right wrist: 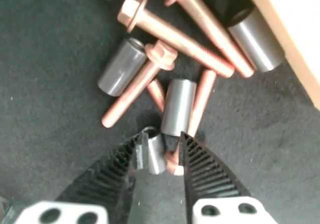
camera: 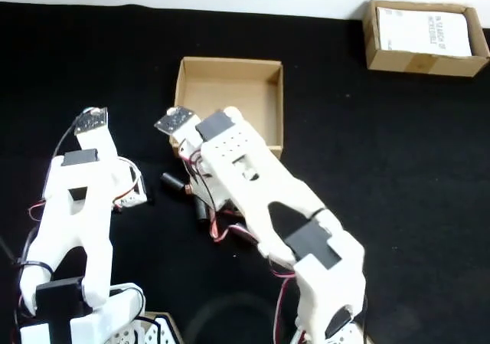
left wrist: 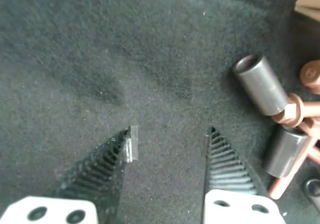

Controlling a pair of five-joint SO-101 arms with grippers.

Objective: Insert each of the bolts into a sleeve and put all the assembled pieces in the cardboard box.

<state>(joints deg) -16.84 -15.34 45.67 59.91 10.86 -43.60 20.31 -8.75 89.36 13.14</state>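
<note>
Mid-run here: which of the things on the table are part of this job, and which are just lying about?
Job: copper-coloured hex-head bolts; grey metal cylindrical sleeves; empty open-topped cardboard box beside them.
Lying about: second cardboard box at the table's far corner; white printed sheet inside it.

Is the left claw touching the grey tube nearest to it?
Apart. The left wrist view shows the left gripper open over bare cloth, with a strip of dark cloth between its finger and the nearest sleeve.
</note>
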